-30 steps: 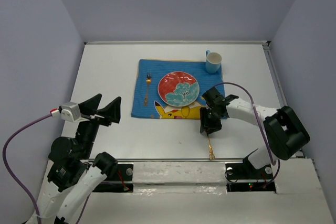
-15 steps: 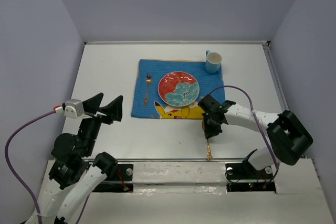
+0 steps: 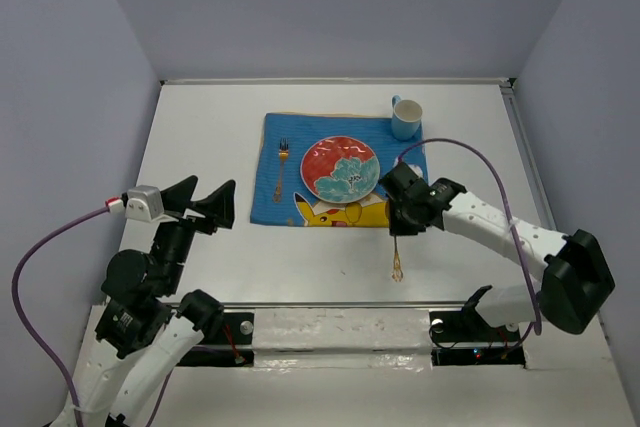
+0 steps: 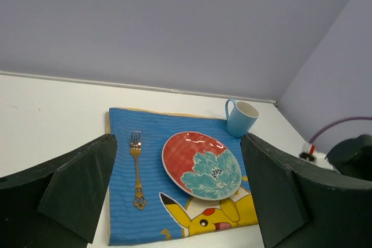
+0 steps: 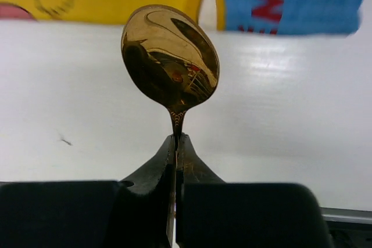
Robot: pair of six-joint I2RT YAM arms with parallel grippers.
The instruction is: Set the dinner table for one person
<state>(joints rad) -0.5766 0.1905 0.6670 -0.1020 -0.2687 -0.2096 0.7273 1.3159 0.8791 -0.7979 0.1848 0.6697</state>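
Right hand (image 3: 398, 234) is clamped tight on the gold spoon (image 3: 398, 263), pinching its thin handle! A second ago those jaws stood apart over the spoon, which lay nearer the front rail; now the hand and spoon sit closer to the blue mat (image 3: 320, 127), just off its near right corner. Left hand (image 3: 203, 202) has barely moved, spread wide at the left, holding nothing.

Red letters show on a blue strip of the mat in the right wrist view, but they are cut off and unreadable.

Only that close view shows the spoon's shiny bowl sticking out past the pinched fingertips. The left wrist view shows the fork (image 4: 137, 169), the flowered plate (image 4: 201, 165) and the pale blue mug (image 4: 239, 118) on the mat.

White worktop (image 3: 210, 137) spreads under everything, walled in lavender-grey.
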